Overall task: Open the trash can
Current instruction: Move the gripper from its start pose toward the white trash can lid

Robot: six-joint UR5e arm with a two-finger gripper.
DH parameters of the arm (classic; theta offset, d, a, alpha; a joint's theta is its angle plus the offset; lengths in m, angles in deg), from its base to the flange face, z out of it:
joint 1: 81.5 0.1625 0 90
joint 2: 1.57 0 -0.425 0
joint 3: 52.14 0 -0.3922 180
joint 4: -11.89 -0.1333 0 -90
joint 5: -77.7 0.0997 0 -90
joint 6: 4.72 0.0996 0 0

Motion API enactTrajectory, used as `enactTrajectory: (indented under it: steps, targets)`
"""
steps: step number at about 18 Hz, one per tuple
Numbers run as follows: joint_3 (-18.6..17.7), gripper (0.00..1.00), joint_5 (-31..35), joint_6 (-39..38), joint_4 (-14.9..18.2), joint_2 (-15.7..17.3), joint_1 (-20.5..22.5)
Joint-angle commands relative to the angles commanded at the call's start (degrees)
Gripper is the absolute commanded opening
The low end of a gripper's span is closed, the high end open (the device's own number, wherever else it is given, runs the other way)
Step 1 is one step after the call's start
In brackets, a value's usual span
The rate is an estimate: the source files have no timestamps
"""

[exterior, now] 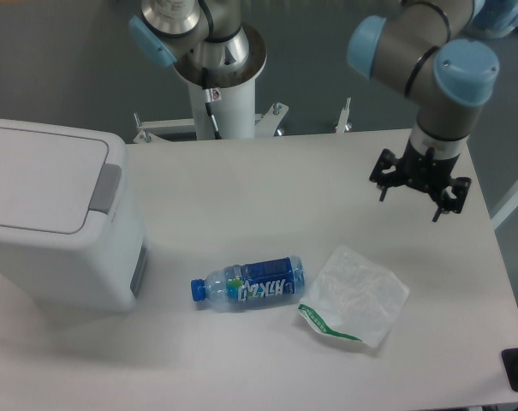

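Far right of trash can (57,223), gripper (410,195) spread, empty; lid shut; risk: clipping bottle (248,282) crossing, missing grey tab (107,186).

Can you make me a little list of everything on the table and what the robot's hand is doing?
trash can: big, white, at the left of the table
lid: flat, shut
push tab: grey, on the lid's right edge, nothing touching it
bottle: lying on its side, blue cap pointing at the trash can
plastic bag: crumpled, clear, just right of the bottle
gripper: open, empty, up above the right side of the table, far from the trash can
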Motion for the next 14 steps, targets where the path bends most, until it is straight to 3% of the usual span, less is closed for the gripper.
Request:
enactTrajectory:
  steps: [3, 9, 14]
  targets:
    - [1.6, 1.00, -0.7, -12.5, -0.4, 0.4, -4.8]
    - [7.1, 1.00, -3.8, -26.4, -1.8, 0.3, -12.1]
    - [7.1, 1.00, -11.3, -38.1, -2.0, 1.1, -14.8]
